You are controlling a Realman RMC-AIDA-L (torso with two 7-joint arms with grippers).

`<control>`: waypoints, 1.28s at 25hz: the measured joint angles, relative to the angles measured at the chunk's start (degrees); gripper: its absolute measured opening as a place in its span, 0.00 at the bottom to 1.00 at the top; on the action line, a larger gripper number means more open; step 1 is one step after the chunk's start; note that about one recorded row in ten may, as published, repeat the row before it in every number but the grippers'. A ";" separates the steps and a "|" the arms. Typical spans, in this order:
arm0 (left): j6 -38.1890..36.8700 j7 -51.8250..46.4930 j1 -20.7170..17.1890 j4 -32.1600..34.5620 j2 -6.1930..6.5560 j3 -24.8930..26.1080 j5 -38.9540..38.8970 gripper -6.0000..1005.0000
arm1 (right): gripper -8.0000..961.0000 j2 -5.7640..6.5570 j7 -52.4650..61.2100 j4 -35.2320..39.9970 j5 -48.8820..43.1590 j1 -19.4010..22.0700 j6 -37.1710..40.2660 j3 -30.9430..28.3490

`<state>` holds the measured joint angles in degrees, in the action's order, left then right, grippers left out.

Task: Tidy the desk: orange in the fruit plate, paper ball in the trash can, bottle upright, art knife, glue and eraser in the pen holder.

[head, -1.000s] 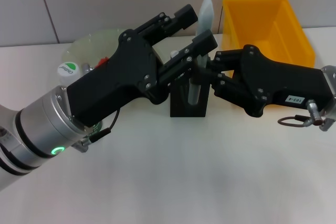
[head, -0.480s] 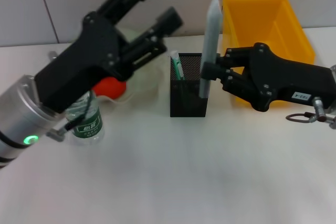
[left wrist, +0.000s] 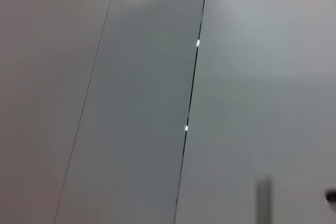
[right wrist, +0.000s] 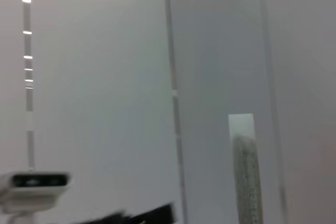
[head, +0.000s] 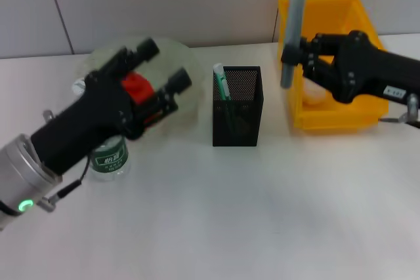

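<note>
The glue (head: 293, 27) is the piece I'm working now. It stands nearly upright right of centre in the upper part of the head view, its top reaching the frame's upper edge and its lower end hanging in front of the left wall of the trash can (head: 341, 14). My right gripper (head: 294, 56) comes in from the right edge and is clamped on the stick's lower half, so the stick is lifted well off the table (head: 262, 214). It sits up and to the right of the pen holder (head: 237, 106), not over the mouth.

The holder stands in the middle of the frame with the art knife (head: 222, 82) already leaning inside its left corner. I read this as the glue step, carried but not delivered.

Next I'd need to bring the stick leftward until its lower end is above the mesh opening, keep it near vertical, lower it past the rim clear of the knife, then let go – a tilt could catch the rim or tip the cup.

My left gripper (head: 164, 63) is at centre left with its fingers spread and holding nothing, poised over the fruit plate (head: 105, 54), where the orange (head: 136, 86) lies. The bottle (head: 108, 157) stands upright under that arm at lower left. I can't find the eraser – it may be hidden.
</note>
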<state>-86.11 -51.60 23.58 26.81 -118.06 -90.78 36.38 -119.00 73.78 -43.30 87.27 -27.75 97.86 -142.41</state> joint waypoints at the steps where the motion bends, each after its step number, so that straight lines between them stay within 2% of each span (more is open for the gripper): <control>1: 0.76 0.76 -0.50 -0.02 -0.20 0.04 1.05 0.82 | 0.15 0.00 0.30 -0.06 0.01 -0.47 -2.31 -0.26; 7: 3.27 1.67 -1.53 -0.20 -0.49 -2.24 1.99 0.82 | 0.15 0.00 0.39 1.12 -0.05 -3.34 -9.43 0.26; 11: 3.64 3.00 -2.57 -0.80 -0.65 -3.08 2.02 0.82 | 0.15 0.02 0.34 4.88 -0.22 -6.35 -15.59 0.38; 19: 3.94 5.34 -4.37 -0.80 -0.68 -3.09 1.91 0.82 | 0.15 -0.03 -2.46 10.18 -0.14 -8.04 -21.05 0.37; 21: 3.70 5.67 -5.33 -0.80 -0.59 -2.92 1.85 0.82 | 0.15 0.01 -5.32 13.97 0.52 -9.12 -22.66 0.39; 32: 3.73 5.74 -5.19 -0.79 -0.69 -3.55 2.01 0.82 | 0.15 0.00 -9.17 17.63 0.76 -9.75 -26.34 0.38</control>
<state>-82.38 -45.87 18.40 26.02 -118.75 -94.33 38.39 -119.00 64.61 -25.67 88.02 -37.50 71.53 -142.03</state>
